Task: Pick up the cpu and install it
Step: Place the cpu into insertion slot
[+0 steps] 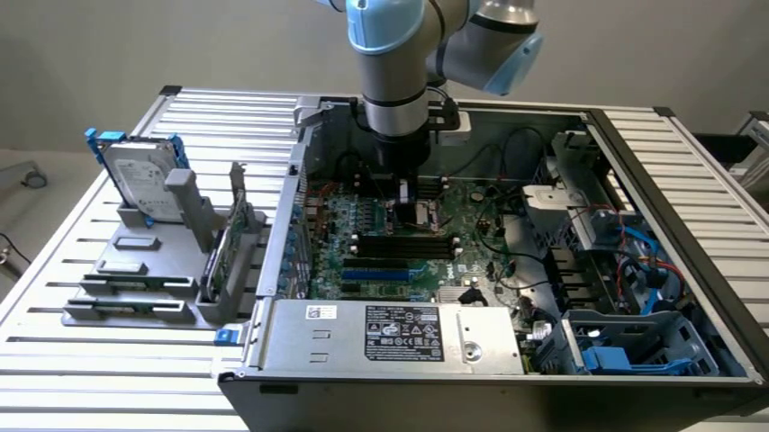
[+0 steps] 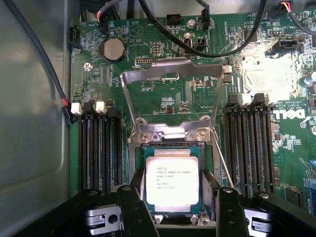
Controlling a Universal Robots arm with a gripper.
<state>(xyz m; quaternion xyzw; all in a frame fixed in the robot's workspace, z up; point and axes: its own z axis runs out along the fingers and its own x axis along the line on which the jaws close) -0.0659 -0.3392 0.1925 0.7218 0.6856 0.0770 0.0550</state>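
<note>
Gripper (image 2: 174, 190) straddles cpu (image 2: 172, 175), which lies in socket (image 2: 170, 134). Grip state: cannot tell. Hard drive (image 1: 142, 184) at exterior view's 9 o'clock.

Silver-grey cpu (image 2: 172, 181), green motherboard (image 2: 148, 98), black memory slots (image 2: 98, 148), blue-bracketed hard drive (image 1: 139, 175)

- A plain, pale grey-beige painted wall (image 1: 144, 45) runs across the back of the exterior view, bare and evenly toned.
- A wide work table of ribbed silver aluminium slats (image 1: 85, 378) spans the scene, with dark caps at its rear corners.
- Beyond the table, at the exterior view's left, is a pale beige floor (image 1: 18, 207) with a dark looped cable (image 1: 34, 178) on it.
- A dark box shape (image 1: 719, 148) stands at the exterior view's right edge.
- The light is soft and diffuse, and the shadows are faint.
</note>
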